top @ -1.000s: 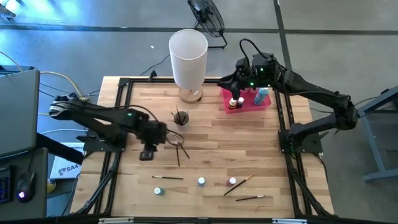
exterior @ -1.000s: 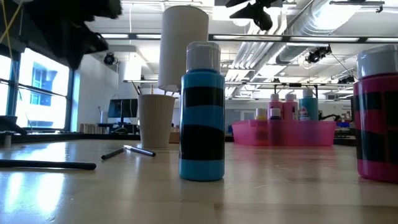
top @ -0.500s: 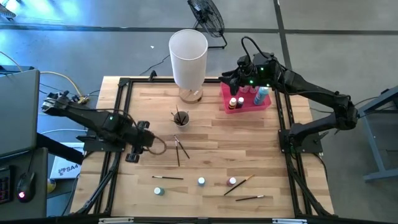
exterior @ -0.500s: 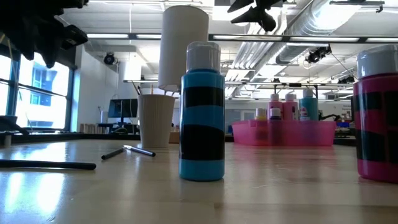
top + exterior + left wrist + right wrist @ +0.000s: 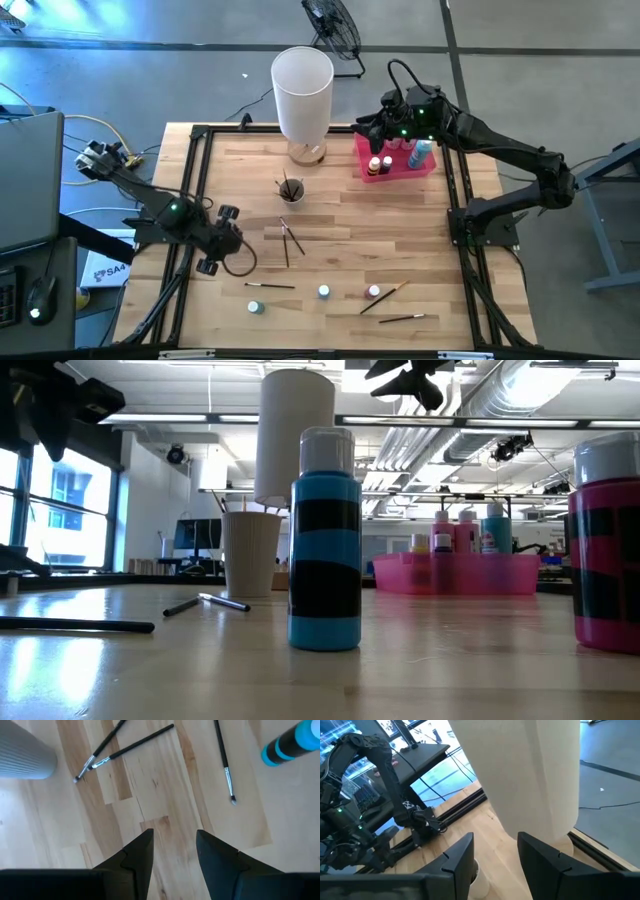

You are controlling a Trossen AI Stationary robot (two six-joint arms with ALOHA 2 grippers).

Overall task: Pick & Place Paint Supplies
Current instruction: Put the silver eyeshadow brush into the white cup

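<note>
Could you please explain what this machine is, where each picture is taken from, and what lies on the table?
These are two dark robot arms at a wooden table. One picture looks straight down, one looks level across the tabletop, and two come from cameras on the arms' wrists. The left gripper hangs near the table's left edge, open and holding nothing. The right gripper is over the pink tray, which holds some bottles; it is open and empty too. On the table stand a tall white cylinder and a small cup with brushes in it. Loose paintbrushes and small bottles lie towards the front, among them a teal bottle.
</note>
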